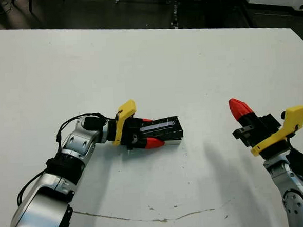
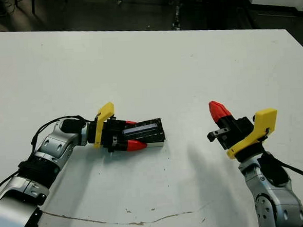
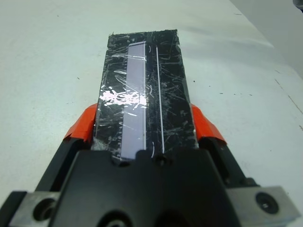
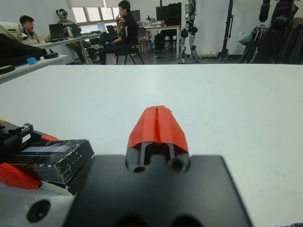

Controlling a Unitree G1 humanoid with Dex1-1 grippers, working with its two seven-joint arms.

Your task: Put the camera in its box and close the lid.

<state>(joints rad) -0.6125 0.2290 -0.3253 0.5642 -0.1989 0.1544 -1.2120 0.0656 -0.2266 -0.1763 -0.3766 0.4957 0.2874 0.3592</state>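
Observation:
The lid (image 3: pixel 161 85), a black slab with a crinkled shiny surface and a pale bluish strip along it, lies flat on top of the box (image 1: pixel 169 137). Only the box's side shows beneath it. They rest on the white table, left of centre. My left gripper (image 1: pixel 150 131) is shut on the box, one red fingertip (image 3: pixel 207 126) against each long side. The camera is hidden. My right gripper (image 1: pixel 239 108) hovers apart at the right, fingers pressed together and holding nothing. From the right wrist view the box (image 4: pixel 57 163) shows off to one side.
A thin dark crack line (image 1: pixel 147 216) runs across the table (image 1: pixel 148 62) near its front edge. Beyond the far edge, people (image 4: pixel 124 28) sit at desks, and stands with equipment (image 4: pixel 189 23) are at the back of the room.

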